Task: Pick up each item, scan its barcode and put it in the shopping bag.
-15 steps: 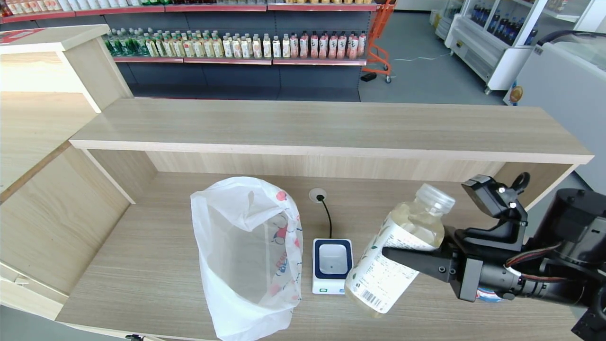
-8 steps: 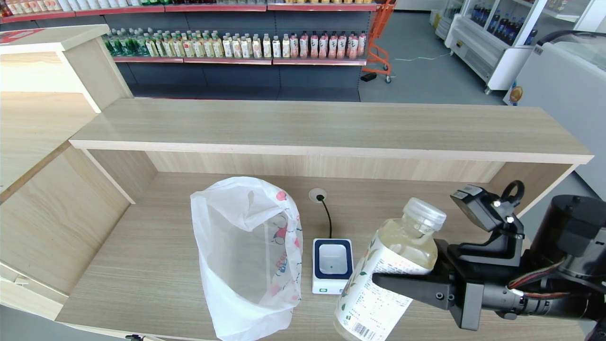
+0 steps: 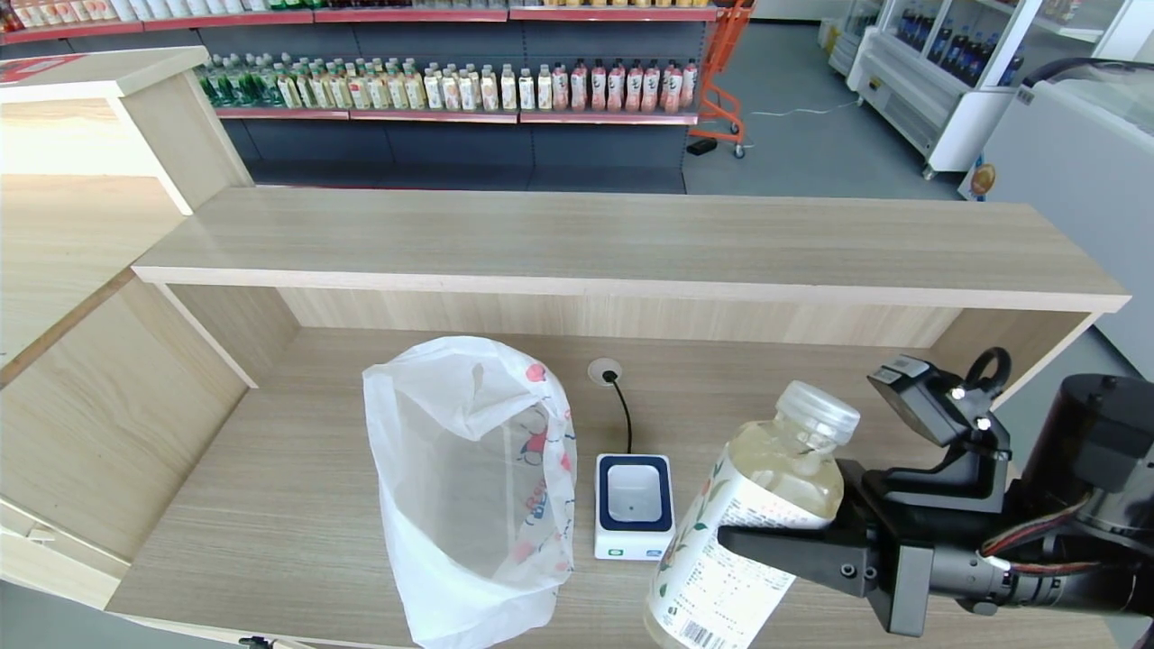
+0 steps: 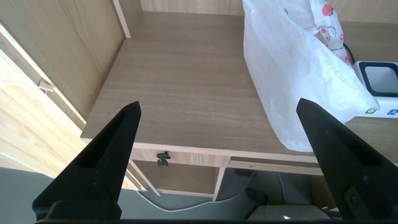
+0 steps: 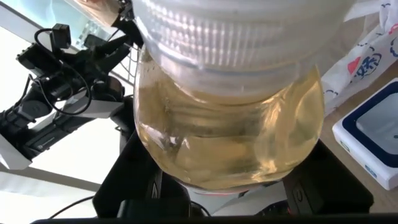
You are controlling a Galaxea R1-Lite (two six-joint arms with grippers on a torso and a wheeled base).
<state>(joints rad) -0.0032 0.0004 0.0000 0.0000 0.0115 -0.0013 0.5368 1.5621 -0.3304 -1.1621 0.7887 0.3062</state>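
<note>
My right gripper [image 3: 793,545] is shut on a clear bottle [image 3: 753,523] of pale yellow drink with a white cap and a white label. The bottle hangs tilted above the counter, just right of the barcode scanner [image 3: 634,505], with its barcode at the low end near the front edge. In the right wrist view the bottle [image 5: 230,118] is seen close up, with the scanner [image 5: 379,137] beyond it. The white plastic shopping bag [image 3: 478,487] stands open left of the scanner. My left gripper [image 4: 221,155] is open above the counter's front left edge, with the bag [image 4: 298,68] off to one side.
The wooden counter [image 3: 270,505] has a raised back shelf [image 3: 622,243] and a side wall [image 3: 108,397] on the left. The scanner's black cable [image 3: 622,410] runs back to a hole in the counter. Store shelves of bottles [image 3: 451,86] stand far behind.
The right gripper moved the bottle toward the front edge and stood it more upright beside the scanner, then shifted slightly right. The bag and scanner have stayed put.
</note>
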